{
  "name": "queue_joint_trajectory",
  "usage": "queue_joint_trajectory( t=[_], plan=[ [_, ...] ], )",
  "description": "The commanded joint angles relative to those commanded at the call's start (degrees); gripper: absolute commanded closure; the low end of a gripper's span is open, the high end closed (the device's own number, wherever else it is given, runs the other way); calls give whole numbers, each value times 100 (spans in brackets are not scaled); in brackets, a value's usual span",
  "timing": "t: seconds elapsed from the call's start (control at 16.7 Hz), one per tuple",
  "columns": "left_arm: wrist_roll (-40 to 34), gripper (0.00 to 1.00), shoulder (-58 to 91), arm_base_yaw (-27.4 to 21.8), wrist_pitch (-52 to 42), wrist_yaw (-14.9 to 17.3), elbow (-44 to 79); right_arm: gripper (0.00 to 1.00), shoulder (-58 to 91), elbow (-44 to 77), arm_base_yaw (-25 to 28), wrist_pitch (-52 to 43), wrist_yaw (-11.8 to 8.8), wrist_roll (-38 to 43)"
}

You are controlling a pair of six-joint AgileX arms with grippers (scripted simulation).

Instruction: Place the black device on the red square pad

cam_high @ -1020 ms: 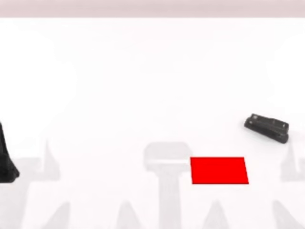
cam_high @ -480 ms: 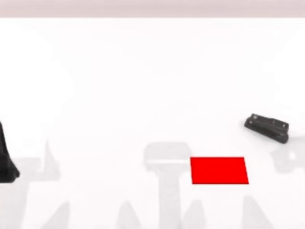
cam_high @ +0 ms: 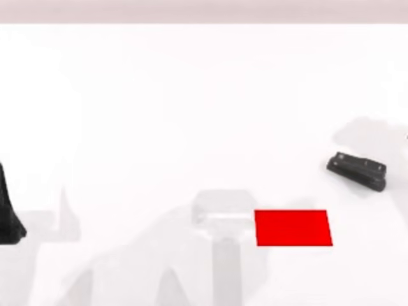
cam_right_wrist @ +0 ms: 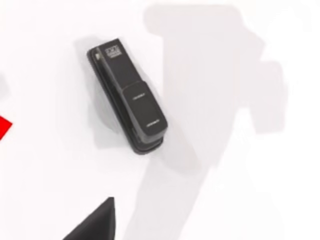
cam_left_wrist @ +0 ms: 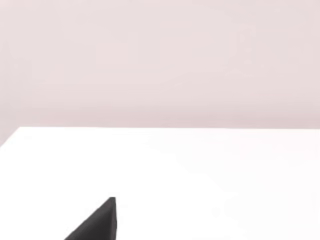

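The black device (cam_high: 357, 171) lies flat on the white table near the right edge, apart from the red square pad (cam_high: 293, 227), which sits to its front left. The right wrist view looks down on the device (cam_right_wrist: 127, 107), with a corner of the red pad (cam_right_wrist: 4, 127) at the frame's edge. A dark part of my right gripper (cam_right_wrist: 97, 225) shows there, above the table and clear of the device. A dark part of my left gripper (cam_left_wrist: 97, 225) shows over bare table on the left, far from both things.
A tall dark cone-like shape (cam_high: 7, 213) stands at the table's left edge. Grey shadows of the arms fall along the front of the table and behind the device. The table's far edge (cam_left_wrist: 160, 128) meets a pale wall.
The shadows at the right have shifted, and one now lies on the table just behind the device. The device and the red pad have not moved.
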Motion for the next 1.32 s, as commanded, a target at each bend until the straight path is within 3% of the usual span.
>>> queue_joint_trajectory(
  t=[0.3, 0.66, 1.08, 1.32],
  plan=[
    [0, 0, 0, 0, 0, 0, 0, 0, 2633, 2078, 286, -1619, 10, -1011],
    [0, 0, 0, 0, 0, 0, 0, 0, 4329, 3718, 486, -2674, -25, -1723],
    [0, 0, 0, 0, 0, 0, 0, 0, 4479, 3843, 477, -2731, -30, -1784],
    [0, 0, 0, 0, 0, 0, 0, 0, 4653, 3352, 506, -2084, -32, -1784]
  ],
)
